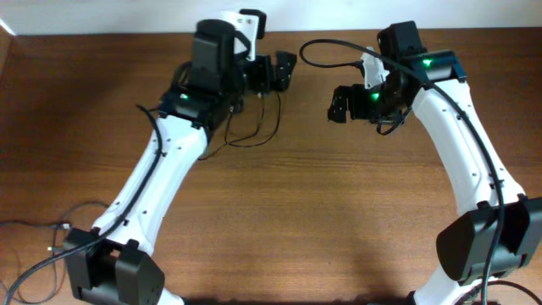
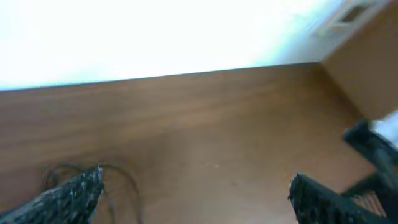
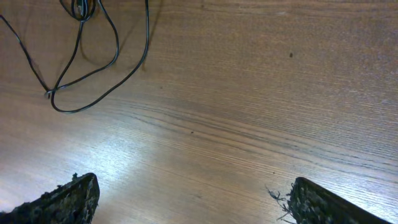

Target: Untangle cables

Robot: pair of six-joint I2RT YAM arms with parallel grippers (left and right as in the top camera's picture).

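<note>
**Both tools open, looped cable lies nearer to the left one**

Nearest to me, well on my side of the looped cable (image 1: 252, 144) and beside the base of the left arm (image 1: 161, 178), I see a second thin cord (image 1: 61, 226) lying loose on the tabletop (image 1: 339, 212); a small plug seems to sit at its end.

Farther in lies the looped cable itself, flat on the wood and free of both tools. Its long loops stretch roughly from the left arm toward the middle of the tabletop.

Just beyond the loops hangs the left tool (image 1: 275, 72). Its fingers stand wide apart with nothing between them. The right tool (image 1: 340, 106) is clearly to the right of the loops, also spread wide and empty. In its wrist view the loops (image 3: 147, 37) lie ahead and to the left of its fingers (image 3: 68, 199).

I judge that the left arm is nearer. The right one must travel sideways toward the loops first.
</note>
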